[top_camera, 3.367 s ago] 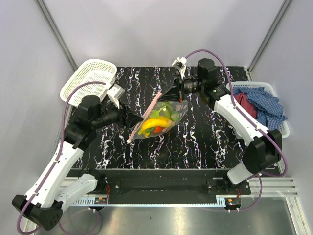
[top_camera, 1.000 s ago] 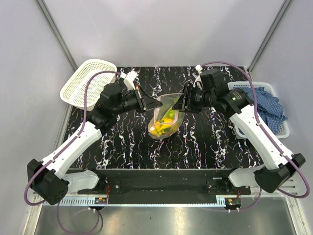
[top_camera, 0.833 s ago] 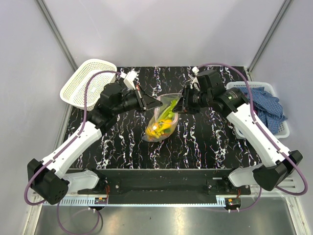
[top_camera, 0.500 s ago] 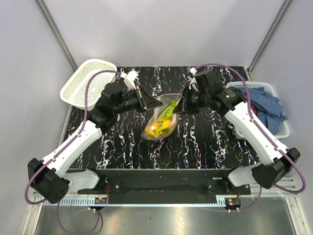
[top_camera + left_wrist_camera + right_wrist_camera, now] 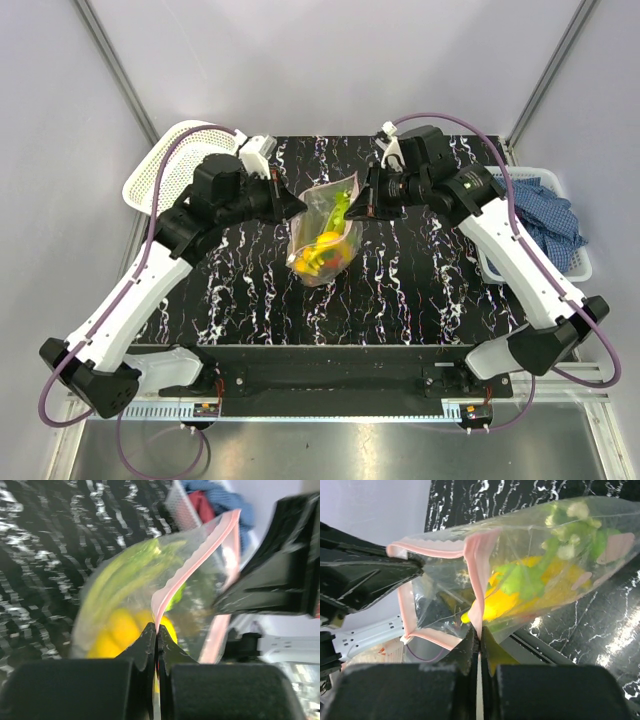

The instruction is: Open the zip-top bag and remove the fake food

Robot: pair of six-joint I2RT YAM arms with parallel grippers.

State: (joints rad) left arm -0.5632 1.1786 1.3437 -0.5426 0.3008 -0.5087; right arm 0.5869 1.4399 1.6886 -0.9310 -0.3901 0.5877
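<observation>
Top external: zip-top bag (image 5: pixel 322 240) hangs between left claw (image 5: pixel 299 205) and right claw (image 5: pixel 361 208), both clamped on rim.

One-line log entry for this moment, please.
left gripper: shut on zip-top bag | right gripper: shut on zip-top bag, opposite side | mouth: partly open | fake food: inside bag

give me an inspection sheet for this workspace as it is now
surface: black white-veined table
job's things: zip-top bag held between both arms, pink zip mouth pulled apart; fake food inside, yellow and green pieces
clutter: white mesh basket far left; blue checked cloth in a second basket at right
grippers: left gripper and right gripper each shut on a bag lip
cables: purple cables loop along both arms, off the bag
surroundings: pale enclosure walls; metal rail at near edge
</observation>
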